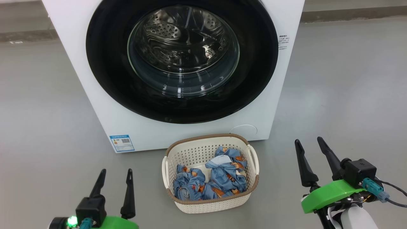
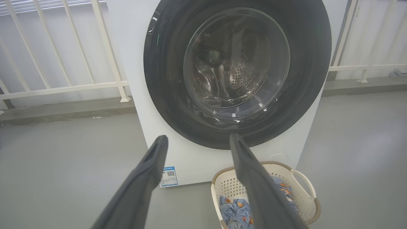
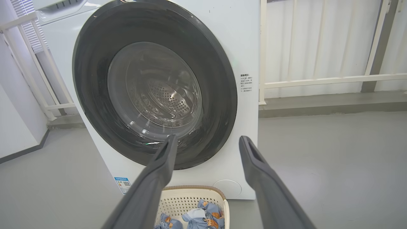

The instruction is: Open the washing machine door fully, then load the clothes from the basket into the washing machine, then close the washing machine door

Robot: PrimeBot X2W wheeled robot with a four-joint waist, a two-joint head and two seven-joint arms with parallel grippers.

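Entry, head view. The big white front-loading washing machine (image 1: 159, 133) fills the upper middle of the frame. Its large round door, wide glossy black rim around a bulging clear glass window (image 1: 182, 54), sits flush against the front in all three views. I read it as shut, with the steel drum visible only through the glass.

The small cream perforated plastic basket with a brown woven-look rim (image 1: 210, 205) stands on the grey floor (image 1: 47, 111) at lower centre, just in front of the machine's base. Both bundles of light blue fabric printed with small orange figures (image 1: 211, 179) lie inside it.

My left hand (image 1: 116, 173), lower left, is spread and empty, well apart from the basket. My right hand (image 1: 308, 140), lower right, is likewise spread wide and holds nothing, and it sits a little higher in the frame than the left.

Progress, as I judge it: nothing is done. Opening the door, loading both bundles and closing the door all remain. I cannot make out a door handle or recess in any view.
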